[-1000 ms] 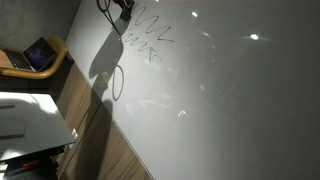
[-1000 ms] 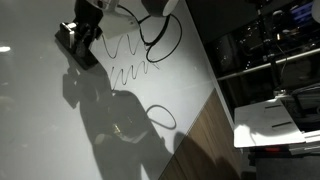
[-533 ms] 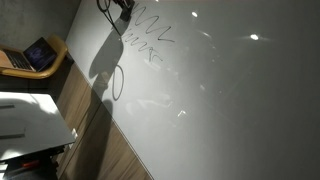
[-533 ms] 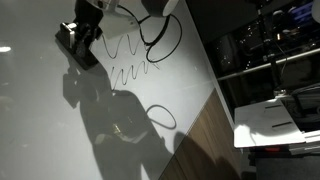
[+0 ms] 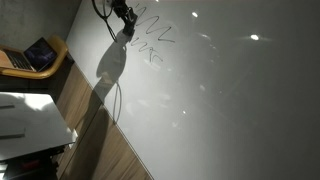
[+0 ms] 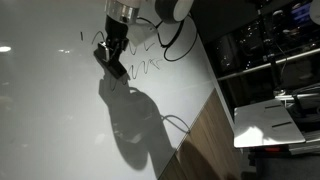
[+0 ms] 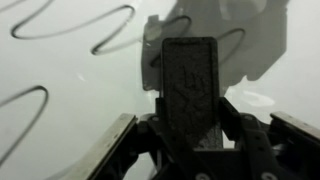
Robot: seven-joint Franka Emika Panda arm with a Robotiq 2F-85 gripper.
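My gripper is shut on a dark rectangular eraser block, which it holds against a white board. Black wavy marker lines run across the board just beyond the block. In both exterior views the gripper sits on the board among the wavy lines and the scribbles below them. The block's contact face is hidden against the board.
The arm's black cable loops beside the gripper. The arm throws a large shadow on the board. A laptop on a wooden stand and a white table stand beside the board. A wood-floor strip borders it.
The gripper with the eraser has moved across the board into the wavy lines. Its shadow and cable shifted with it. Part of the line's near end is now covered or gone.
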